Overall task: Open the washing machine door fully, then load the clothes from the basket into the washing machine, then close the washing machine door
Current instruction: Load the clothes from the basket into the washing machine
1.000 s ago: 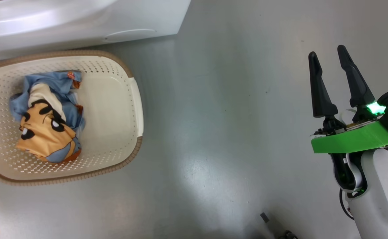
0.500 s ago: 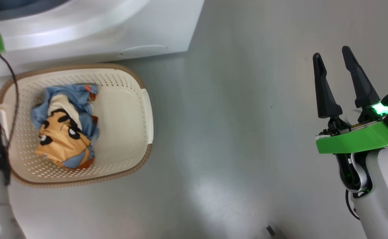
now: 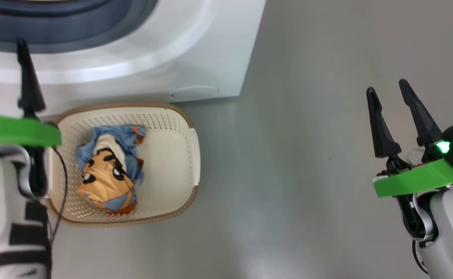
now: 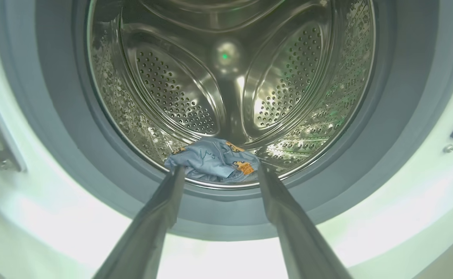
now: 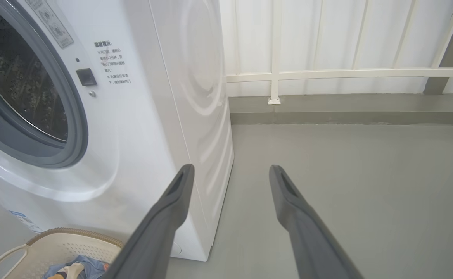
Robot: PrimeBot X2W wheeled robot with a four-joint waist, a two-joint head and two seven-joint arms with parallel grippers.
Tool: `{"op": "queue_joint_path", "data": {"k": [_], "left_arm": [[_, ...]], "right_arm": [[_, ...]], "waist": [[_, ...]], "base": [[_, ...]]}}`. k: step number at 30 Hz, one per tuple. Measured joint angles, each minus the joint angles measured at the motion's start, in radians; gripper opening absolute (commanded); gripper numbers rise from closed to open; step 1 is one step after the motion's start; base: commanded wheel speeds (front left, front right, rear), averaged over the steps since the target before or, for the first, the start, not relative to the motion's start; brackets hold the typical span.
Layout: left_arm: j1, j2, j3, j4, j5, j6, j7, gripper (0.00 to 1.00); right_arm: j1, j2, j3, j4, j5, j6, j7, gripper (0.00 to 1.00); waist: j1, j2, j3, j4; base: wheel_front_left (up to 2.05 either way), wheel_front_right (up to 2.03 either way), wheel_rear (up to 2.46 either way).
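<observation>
The white washing machine (image 3: 195,50) stands at the top of the head view, its door out of view. One light-blue garment (image 4: 215,159) lies at the front of the steel drum (image 4: 230,69), just past the blue-grey gasket. My left gripper (image 4: 218,172) hangs open and empty before the opening, and the left gripper (image 3: 1,46) stands at the left edge in the head view. The cream basket (image 3: 172,162) below the machine holds another garment (image 3: 108,170) with an orange cartoon face. My right gripper (image 3: 387,87) is open and empty over bare floor, far right.
Grey floor (image 3: 288,174) stretches between the basket and my right arm. In the right wrist view a white railing and panelled wall (image 5: 327,73) run behind the machine's side (image 5: 199,97), with a low grey kerb below. The basket (image 5: 71,242) shows at the lower left there.
The head camera has swung, shifting basket and machine right and down in the picture. My left gripper has come into the head view at the left edge. The right gripper stays open.
</observation>
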Motion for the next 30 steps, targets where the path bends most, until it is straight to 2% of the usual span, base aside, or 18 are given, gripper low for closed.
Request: {"op": "queue_joint_path", "data": {"k": [12, 30], "left_arm": [[0.229, -0.029, 0.001, -0.079, 0.000, 0.000, 0.000, 1.00], [0.553, -0.048, 0.030, -0.224, 0.002, 0.000, 0.000, 1.00]], "right_arm": [[0.078, -0.020, 0.007, 0.024, 0.000, 0.000, 0.000, 1.00], [0.222, -0.024, -0.003, 0.035, 0.003, 0.000, 0.000, 1.00]], "waist": [[0.0000, 0.0000, -0.142, 0.042], [0.0000, 0.0000, -0.327, 0.062]], "base": [[0.00, 0.00, 0.00], [0.00, 0.00, 0.00]]}}
